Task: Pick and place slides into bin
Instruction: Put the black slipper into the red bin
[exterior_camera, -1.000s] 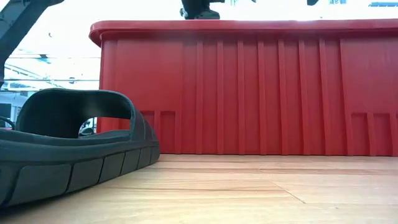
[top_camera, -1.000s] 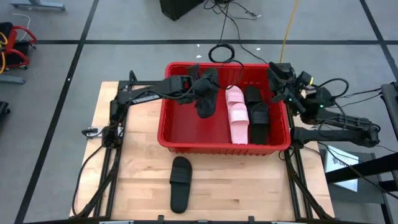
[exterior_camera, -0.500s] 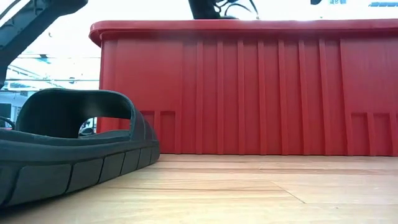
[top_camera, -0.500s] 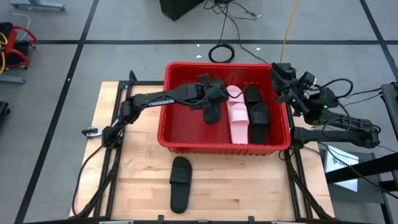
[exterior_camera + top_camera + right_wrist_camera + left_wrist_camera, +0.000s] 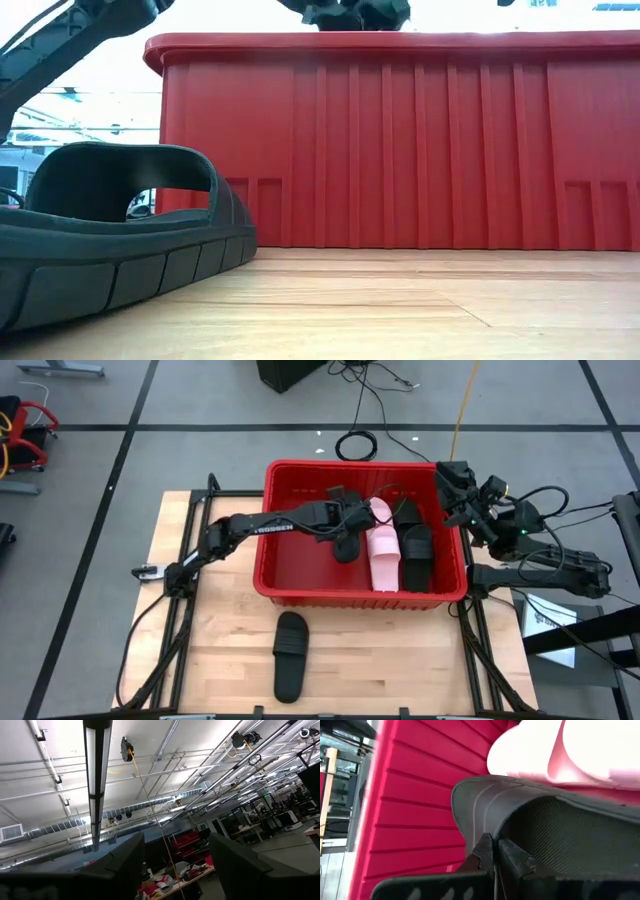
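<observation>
Wood of the table (image 5: pixel 225 650), at left: lying flat in front of the bin (image 5: pixel 300 575), well apart from either arm, one black slide (image 5: pixel 290 657), not yet collected. Centre, inside the bin: reaching in from the left, the left gripper (image 5: pixel 352 520), clenched on the strap edge of a second black slide (image 5: pixel 345 546); hanging just beside the pink slide (image 5: pixel 380 550), contact with the bin floor not being discernible. Further right: resting close together near the bin's right wall, two black slides (image 5: pixel 412 540). Far right, beyond the bin's corner: waiting with fingers spread and nothing between them, the right gripper (image 5: pixel 455 485), pointing up toward the ceiling. Step in hand, by judgement: placing, nearing its end. Next move calling for a release over the bare floor left of the pink slide, then a lift clear of the rim before going for the slide on the table.
</observation>
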Controlling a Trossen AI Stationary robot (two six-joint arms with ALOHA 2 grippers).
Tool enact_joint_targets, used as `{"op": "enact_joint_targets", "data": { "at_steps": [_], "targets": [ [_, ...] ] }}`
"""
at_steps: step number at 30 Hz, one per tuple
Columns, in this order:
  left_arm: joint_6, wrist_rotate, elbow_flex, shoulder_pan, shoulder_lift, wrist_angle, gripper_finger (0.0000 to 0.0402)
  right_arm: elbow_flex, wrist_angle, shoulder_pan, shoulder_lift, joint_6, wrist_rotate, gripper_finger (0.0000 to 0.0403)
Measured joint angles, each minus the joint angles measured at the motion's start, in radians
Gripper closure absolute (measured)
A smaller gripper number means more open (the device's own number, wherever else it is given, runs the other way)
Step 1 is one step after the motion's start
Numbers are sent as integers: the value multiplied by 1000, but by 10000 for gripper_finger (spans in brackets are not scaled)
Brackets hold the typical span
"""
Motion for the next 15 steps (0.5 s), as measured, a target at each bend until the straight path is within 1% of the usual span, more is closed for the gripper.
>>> {"op": "enact_joint_targets", "data": {
  "at_steps": [4,10,13,15],
  "targets": [
    [2,0,0,14,27,-3,401,0,1,0,0,16,-24,190],
    [2,20,-1,34,51,-7,401,0,0,0,0,17,-25,190],
    [10,26,-1,37,59,41,401,0,0,0,0,17,-25,190],
    [35,30,-1,37,61,42,401,0,0,0,0,17,-25,190]
  ]
}}
